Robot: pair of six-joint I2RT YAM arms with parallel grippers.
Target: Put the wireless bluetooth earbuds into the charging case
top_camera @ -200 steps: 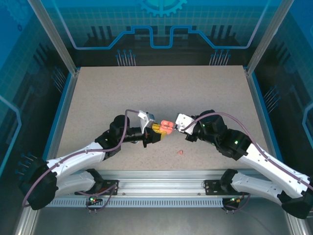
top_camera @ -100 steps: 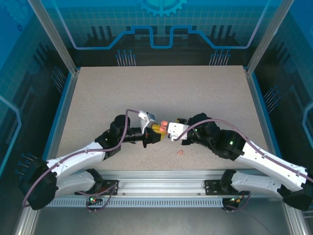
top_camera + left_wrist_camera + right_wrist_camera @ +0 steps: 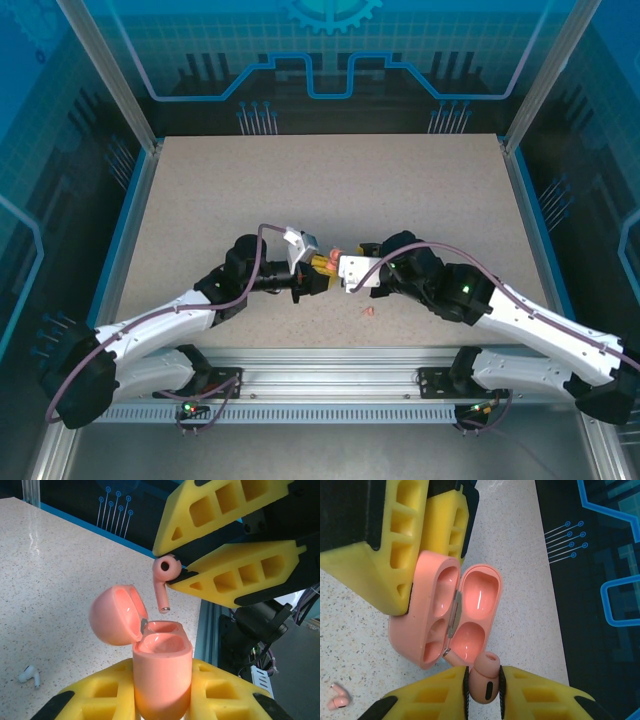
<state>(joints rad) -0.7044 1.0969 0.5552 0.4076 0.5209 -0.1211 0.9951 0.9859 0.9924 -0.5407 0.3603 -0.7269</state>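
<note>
— Near the middle of the table [image 3: 300,190], where the two arms meet, what is each one holding?

— The left gripper [image 3: 162,692] has its yellow fingers [image 3: 95,700] pressed against both sides of a pink case [image 3: 162,675], holding it upright. The jaws are as narrow as the body of the case allows.

— Is the case open?

— Yes. Its lid [image 3: 115,615] is swung back on the hinge, so both hollows in the base face up.

— And the right arm?

— The right gripper [image 3: 482,692] is nearly closed and pinches a pink earbud [image 3: 482,677] by its round head. From the left wrist, that earbud [image 3: 164,577] hangs stem-down just above the open mouth of the case, with a small gap under the stem tip. It is not touching the case.

— How does it look from the right wrist?

— There the case [image 3: 427,630] lies with its lid [image 3: 477,605] open to the right, and the earbud's stem tip sits close to the hinge, beside the nearer hollow.

— Where are the other pieces?

— A second pink earbud [image 3: 370,311] lies loose on the table, on the near side of the grippers. A white earbud [image 3: 30,675] lies on its side on the surface, off to the left in the left wrist's view, well apart from the case.
</note>
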